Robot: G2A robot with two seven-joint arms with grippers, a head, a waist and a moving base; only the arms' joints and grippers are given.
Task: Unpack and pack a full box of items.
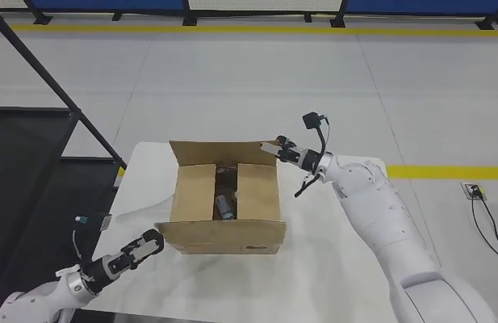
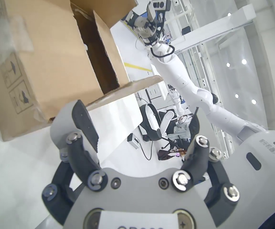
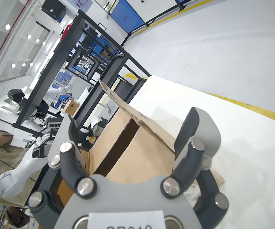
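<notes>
A brown cardboard box (image 1: 224, 202) stands in the middle of the white table (image 1: 329, 258). Its back flap (image 1: 224, 152) is raised, its front flap (image 1: 224, 237) hangs outward, and two inner flaps lie nearly flat with a gap between them. Several items (image 1: 224, 203) show dimly in that gap. My right gripper (image 1: 274, 148) is open at the back flap's right corner; the flap's edge (image 3: 137, 117) runs between its fingers and meets one pad (image 3: 187, 129). My left gripper (image 2: 140, 127) is open and holds nothing, at about the height of the box's top, beside its front left corner (image 2: 44, 60).
A black metal frame (image 1: 63, 105) stands close to the table's left side. The table has free room to the right of the box and in front of it. A yellow line (image 1: 442, 171) crosses the floor behind the table at the right.
</notes>
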